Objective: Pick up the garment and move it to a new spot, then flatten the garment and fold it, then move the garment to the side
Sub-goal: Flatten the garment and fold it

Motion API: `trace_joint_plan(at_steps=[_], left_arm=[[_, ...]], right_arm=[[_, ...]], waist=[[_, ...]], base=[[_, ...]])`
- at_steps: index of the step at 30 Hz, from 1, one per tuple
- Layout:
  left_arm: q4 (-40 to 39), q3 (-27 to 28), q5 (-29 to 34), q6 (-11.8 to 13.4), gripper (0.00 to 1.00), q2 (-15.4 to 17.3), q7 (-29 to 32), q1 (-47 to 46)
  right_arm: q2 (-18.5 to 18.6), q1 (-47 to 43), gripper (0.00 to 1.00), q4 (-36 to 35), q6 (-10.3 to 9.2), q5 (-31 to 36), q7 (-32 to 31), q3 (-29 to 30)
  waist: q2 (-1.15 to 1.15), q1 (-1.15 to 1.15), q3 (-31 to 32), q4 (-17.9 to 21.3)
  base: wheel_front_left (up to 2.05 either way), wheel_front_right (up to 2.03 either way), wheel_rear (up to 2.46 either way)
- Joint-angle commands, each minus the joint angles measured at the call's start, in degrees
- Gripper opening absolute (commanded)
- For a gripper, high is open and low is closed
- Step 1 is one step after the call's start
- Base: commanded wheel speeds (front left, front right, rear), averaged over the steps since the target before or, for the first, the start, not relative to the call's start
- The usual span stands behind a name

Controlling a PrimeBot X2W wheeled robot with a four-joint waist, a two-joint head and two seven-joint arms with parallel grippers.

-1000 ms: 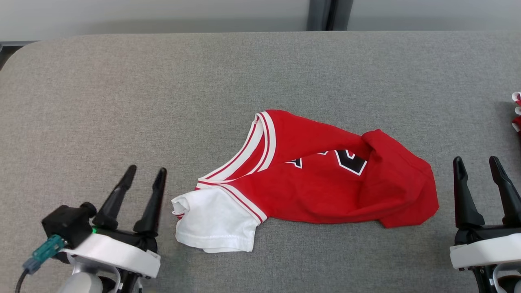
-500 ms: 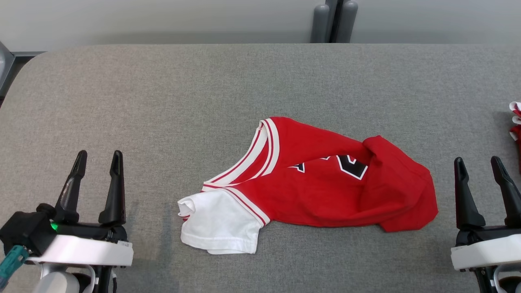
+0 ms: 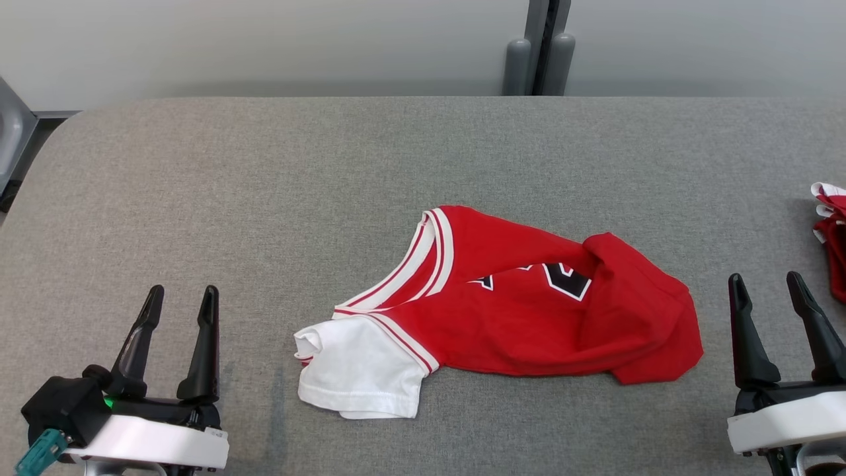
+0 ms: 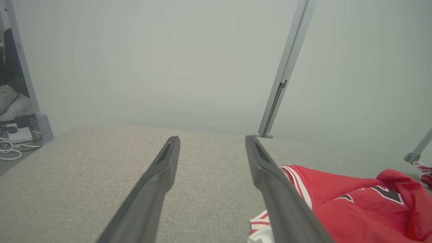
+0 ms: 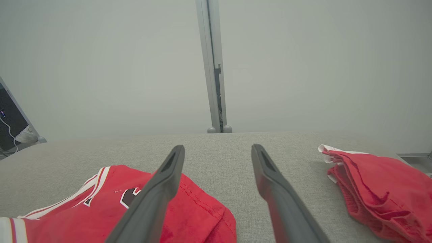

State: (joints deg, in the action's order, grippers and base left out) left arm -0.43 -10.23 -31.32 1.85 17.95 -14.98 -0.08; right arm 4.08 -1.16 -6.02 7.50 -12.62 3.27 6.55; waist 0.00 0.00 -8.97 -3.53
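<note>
My left tool [image 3: 184,291] sits low over the near left of the bench [image 3: 264,172], fingers parted and pointing away from me, holding nothing. My right tool [image 3: 764,277] mirrors it at the near right, spread and empty. The garment [image 3: 522,317] lies crumpled between them, touching neither, its white sleeve toward my left.

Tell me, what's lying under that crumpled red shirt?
The red shirt lies on the grey table surface, visible all around it. Whatever its bunched folds cover is hidden.
</note>
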Motion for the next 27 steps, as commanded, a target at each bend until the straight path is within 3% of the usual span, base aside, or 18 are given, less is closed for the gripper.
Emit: trace_joint_plan(at_steps=[1, 15, 23, 27], left_arm=[[0.1, 0.1, 0.1, -0.3, 1.0, 0.2, -0.2, 0.7], [0.6, -0.8, 0.3, -0.3, 1.0, 0.6, 0.2, 0.2], [3.0, -4.3, -2.6, -2.1, 1.0, -0.2, 6.8, 0.3], [5.0, -7.2, -4.2, -4.3, 1.0, -1.0, 10.2, 0.9]], right_arm=[[0.4, -0.4, 1.0, 0.3, -0.02, -0.2, -0.1, -0.1], [0.5, -0.8, 1.0, 0.1, -0.02, -0.5, -0.8, -0.2], [0.6, 0.2, 1.0, -0.2, -0.02, -1.1, -1.1, -0.7], [0.8, 0.6, 1.0, 0.3, -0.02, -1.5, -1.0, -0.8]], waist=[[0.0, 0.0, 0.2, -0.1], [0.0, 0.0, 0.3, -0.3], [0.0, 0.0, -1.5, -0.3], [0.0, 0.0, -2.6, -0.2]], base=[[0.0, 0.0, 0.0], [0.0, 0.0, 0.0], [0.0, 0.0, 0.0], [0.0, 0.0, 0.0]])
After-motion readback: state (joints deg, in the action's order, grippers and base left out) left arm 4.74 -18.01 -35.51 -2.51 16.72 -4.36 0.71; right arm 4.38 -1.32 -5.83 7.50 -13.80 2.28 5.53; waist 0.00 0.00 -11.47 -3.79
